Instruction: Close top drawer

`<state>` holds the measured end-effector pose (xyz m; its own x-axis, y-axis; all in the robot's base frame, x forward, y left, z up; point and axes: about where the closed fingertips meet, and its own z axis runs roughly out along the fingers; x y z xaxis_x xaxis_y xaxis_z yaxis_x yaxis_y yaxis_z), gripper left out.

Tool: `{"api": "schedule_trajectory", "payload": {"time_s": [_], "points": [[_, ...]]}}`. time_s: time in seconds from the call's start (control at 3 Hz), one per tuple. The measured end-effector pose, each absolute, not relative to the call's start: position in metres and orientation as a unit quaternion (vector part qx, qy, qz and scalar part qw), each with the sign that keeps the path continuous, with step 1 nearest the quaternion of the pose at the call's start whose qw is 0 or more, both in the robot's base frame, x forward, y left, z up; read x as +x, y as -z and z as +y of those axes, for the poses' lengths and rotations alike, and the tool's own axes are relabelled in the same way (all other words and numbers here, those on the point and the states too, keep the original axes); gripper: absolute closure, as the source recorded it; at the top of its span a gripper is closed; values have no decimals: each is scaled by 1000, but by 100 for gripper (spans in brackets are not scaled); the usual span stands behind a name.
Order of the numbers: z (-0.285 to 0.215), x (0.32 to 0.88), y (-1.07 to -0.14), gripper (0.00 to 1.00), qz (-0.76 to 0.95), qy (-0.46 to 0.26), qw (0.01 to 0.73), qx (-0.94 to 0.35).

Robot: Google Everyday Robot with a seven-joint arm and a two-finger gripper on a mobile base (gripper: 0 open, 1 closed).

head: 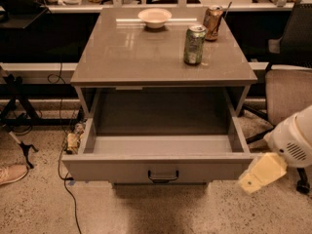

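Note:
The top drawer [117,168] of the grey cabinet [131,57] is pulled far out toward me. It is a deep plain grey box with nothing in it. Its small black loop handle [163,176] sits mid-front. My gripper [262,173], cream-coloured at the end of a white arm [294,140], hangs low at the right. It is just beside the right end of the drawer front, at about the height of the front panel. I cannot tell whether it touches the drawer.
On the cabinet top stand a green can [194,44], a brown can [212,22] and a white bowl [154,17]. An office chair [287,91] is close on the right. Cables [66,179] and a stand leg [19,140] lie on the left floor, with a shoe [12,173].

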<state>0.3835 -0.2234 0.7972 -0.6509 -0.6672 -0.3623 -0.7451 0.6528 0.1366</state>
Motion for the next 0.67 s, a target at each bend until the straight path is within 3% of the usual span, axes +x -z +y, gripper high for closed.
{"api": "schedule_trajectory", "payload": {"time_s": [0.33, 0.67], "points": [[-223, 380, -740, 0, 914, -165, 132, -346], [-224, 380, -699, 17, 924, -174, 124, -317]]}}
